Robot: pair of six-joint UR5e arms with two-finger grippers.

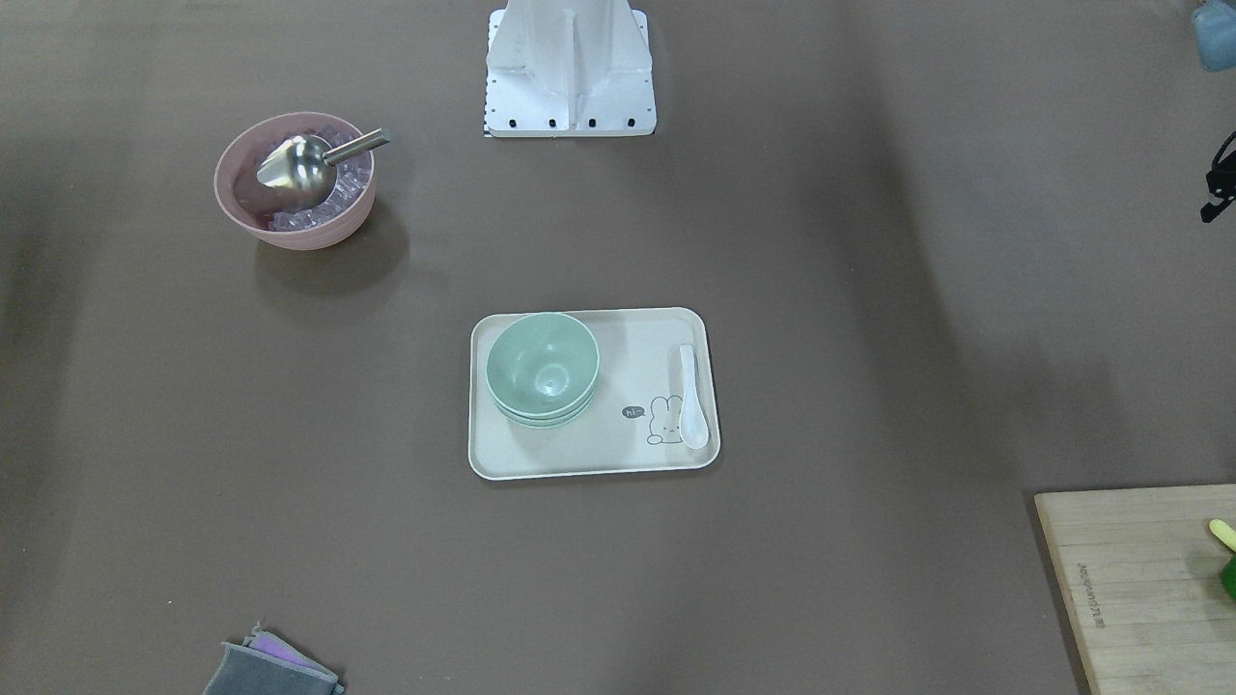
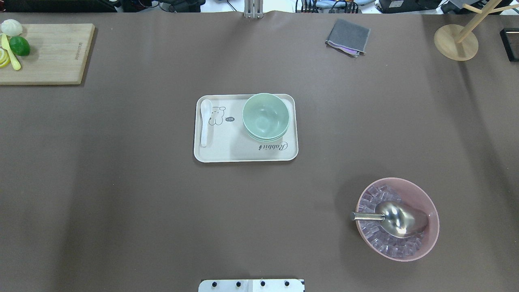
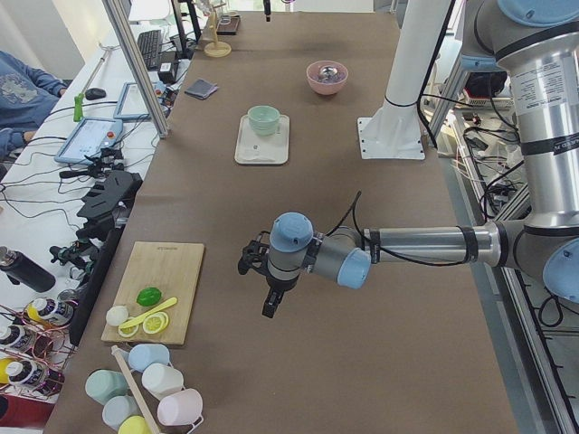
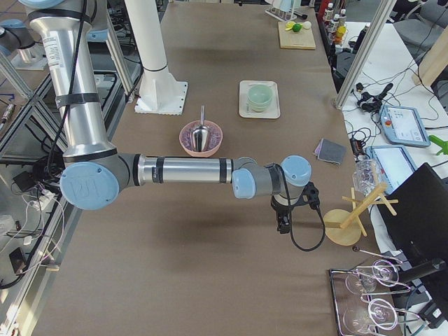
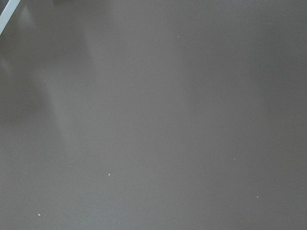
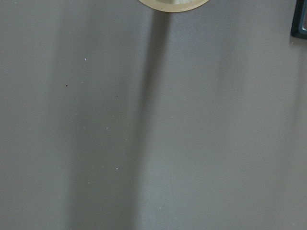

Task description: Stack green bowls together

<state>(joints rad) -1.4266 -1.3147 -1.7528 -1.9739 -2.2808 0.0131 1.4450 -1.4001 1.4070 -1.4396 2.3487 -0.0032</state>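
A brown matte cover runs across the whole table, and near its middle lies a cream rectangular tray with a rabbit drawing (image 1: 579,449). The pale mint-green round bowls (image 1: 542,367) sit on the tray's end farthest from a white ceramic-looking spoon (image 1: 691,396), which also rests on the tray. The bowls are nested one inside another: three rims can be counted, so all three appear to be stacked already. They look light, stiff and thin-walled, with a smooth matte finish that could slip between fingers. The best hold is probably a pinch over the rim, one finger inside and one outside. Lifting the top bowl would likely leave the lower two behind, since nothing seems to wedge them. They do not look fragile, though a hard squeeze might flex the wall. Well apart from the tray stands one larger pink round bowl (image 1: 319,235) holding one metal scoop (image 1: 299,166) on clear ice cubes (image 1: 290,220) too many to count. There is also one folded grey cloth (image 2: 348,36) and one wooden cutting board (image 2: 48,52) at a far corner. The left gripper (image 3: 270,307) and the right gripper (image 4: 282,225) each hang over bare table far from the tray, holding nothing visible. Whether their jaws are parted cannot be told from these side views.
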